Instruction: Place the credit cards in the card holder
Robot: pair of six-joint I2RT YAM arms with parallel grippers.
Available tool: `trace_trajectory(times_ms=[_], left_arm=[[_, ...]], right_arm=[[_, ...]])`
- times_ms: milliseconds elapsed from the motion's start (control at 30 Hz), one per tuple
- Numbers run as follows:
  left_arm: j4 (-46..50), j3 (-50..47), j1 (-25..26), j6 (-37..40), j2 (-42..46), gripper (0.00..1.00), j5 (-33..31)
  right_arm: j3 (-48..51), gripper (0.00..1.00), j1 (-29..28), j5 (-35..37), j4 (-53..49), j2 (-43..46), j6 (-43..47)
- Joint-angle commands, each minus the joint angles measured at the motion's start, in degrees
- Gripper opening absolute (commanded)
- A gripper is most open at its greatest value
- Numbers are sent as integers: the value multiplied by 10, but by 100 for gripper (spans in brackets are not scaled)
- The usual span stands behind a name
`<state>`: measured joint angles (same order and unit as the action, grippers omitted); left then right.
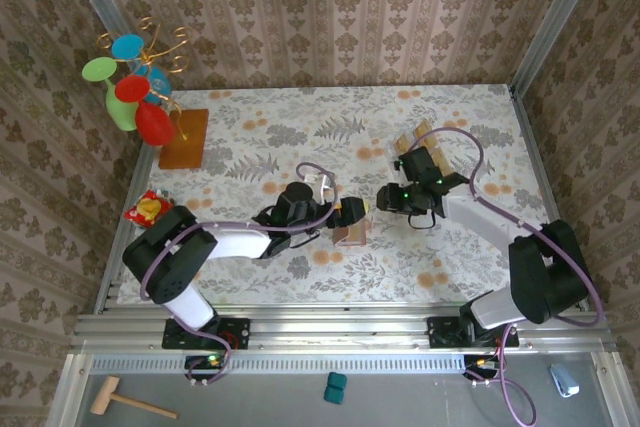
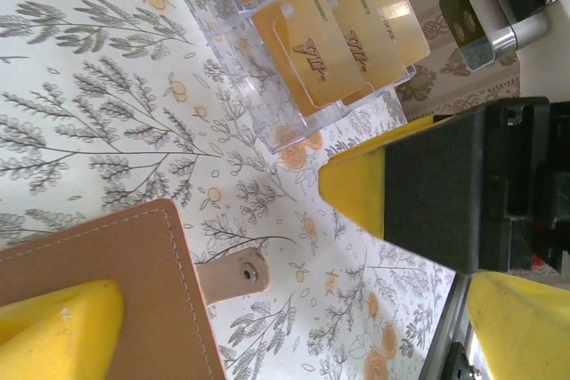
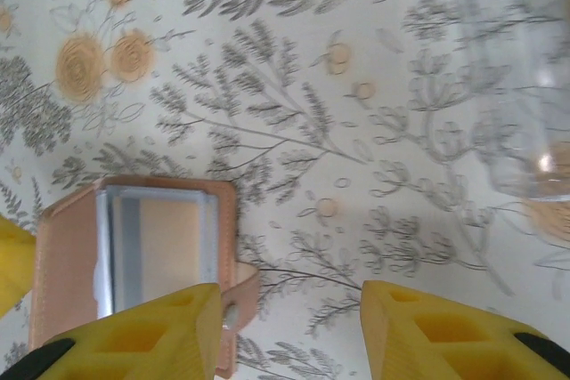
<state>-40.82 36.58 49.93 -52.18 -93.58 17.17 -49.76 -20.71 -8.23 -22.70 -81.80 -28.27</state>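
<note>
Leather card holder [image 1: 350,235], one only, lies flat near the middle of the tabletop [image 1: 260,137], slightly toward the near edge. Seen from the right wrist, it shows a clear-windowed pocket with one tan card behind the window, and its single snap tab [image 2: 233,275] sticks out from the side.

The other credit cards [image 2: 316,42] sit in one clear tray [image 1: 420,147], right of centre toward the far edge. The left wrist view shows two of them fanned with lettering up in one compartment and more in the compartments beside it. They overlap too much for a full count.

Two arms meet over the holder. The left gripper [image 2: 294,298] has its jaws spread wide, released, grasping nothing, and one yellow finger [image 2: 62,327] is over the holder's corner. The right gripper [image 3: 289,309] hangs just beside the holder with its jaws apart and bare cloth between them. One of its fingers overlaps the tab, but I cannot tell whether it touches.

One wooden board [image 1: 185,139] stands at the far left corner, well apart from the holder.
</note>
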Motion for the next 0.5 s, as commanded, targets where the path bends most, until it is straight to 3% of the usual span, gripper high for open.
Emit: trace_trajectory(times_ms=[0,233,467], left_arm=[[-24,23,16,-12,-18,100,3],[21,39,37,7,-55,100,-36],[217,93,58,101,-59,100,-110]], right_arm=[[25,47,22,-13,-27,16,10],[51,46,31,-17,-28,51,11],[65,46,31,-20,-29,66,9]])
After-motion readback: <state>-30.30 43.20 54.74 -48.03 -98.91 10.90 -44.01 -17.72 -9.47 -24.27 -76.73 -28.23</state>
